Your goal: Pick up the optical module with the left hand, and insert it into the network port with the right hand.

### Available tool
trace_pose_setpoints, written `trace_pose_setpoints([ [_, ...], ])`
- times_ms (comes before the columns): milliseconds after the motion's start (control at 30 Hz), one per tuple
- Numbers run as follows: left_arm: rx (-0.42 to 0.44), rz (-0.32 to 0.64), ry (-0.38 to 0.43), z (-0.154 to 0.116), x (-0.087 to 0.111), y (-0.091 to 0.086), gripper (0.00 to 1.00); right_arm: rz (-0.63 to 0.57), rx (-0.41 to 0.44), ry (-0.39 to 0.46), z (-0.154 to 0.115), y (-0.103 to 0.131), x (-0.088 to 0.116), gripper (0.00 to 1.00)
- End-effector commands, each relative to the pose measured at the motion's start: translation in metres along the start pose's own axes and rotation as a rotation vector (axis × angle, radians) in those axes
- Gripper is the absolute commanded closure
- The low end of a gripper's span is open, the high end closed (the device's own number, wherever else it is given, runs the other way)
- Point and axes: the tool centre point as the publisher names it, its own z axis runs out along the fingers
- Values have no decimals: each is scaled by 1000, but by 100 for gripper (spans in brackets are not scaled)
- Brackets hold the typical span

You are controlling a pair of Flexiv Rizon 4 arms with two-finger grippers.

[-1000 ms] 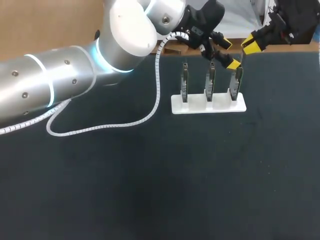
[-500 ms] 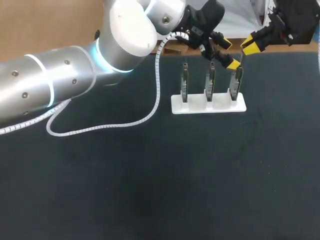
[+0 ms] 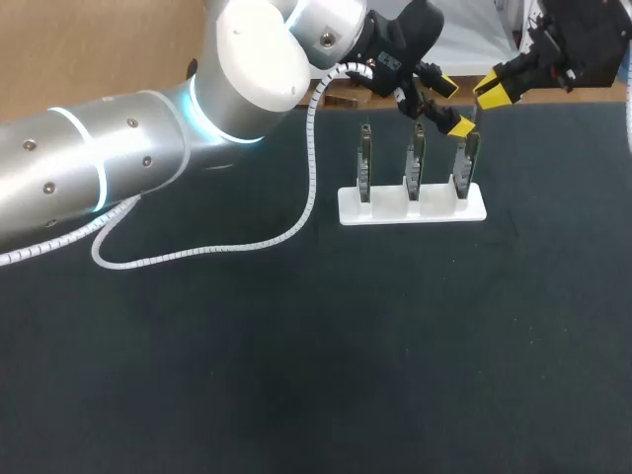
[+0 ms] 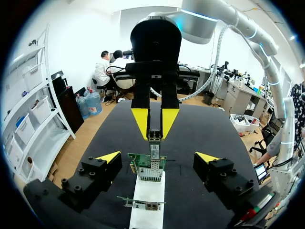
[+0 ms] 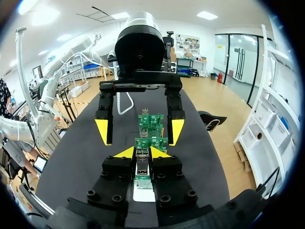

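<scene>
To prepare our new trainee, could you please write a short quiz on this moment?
1. True or false: the left tool is shut on the optical module.
2. How many boards stand upright in the white holder? A two, B three, C four.
3. Fill in: the optical module is gripped by the ____ tool.
Key: 1 false, it is open; 2 B; 3 right tool.

Open counter point(image 3: 395, 346) before rack point(image 3: 412, 207), cable point(image 3: 202, 253) at left, left gripper point(image 3: 451, 107) straddling end board point(image 3: 464, 174), right gripper point(image 3: 491, 91) and module point(image 4: 154, 136) just above, perhaps touching.
</scene>
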Motion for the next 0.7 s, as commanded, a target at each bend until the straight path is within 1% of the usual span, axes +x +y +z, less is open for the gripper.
trace_pose_setpoints([
  [33,1,-2,5,1,-1,1,0,2,10,9,2,0,0,100],
  [400,1,-2,5,1,-1,1,0,8,26,10,3,1,3,100],
  [700,1,-2,5,1,-1,1,0,29,23,9,5,4,8,100],
])
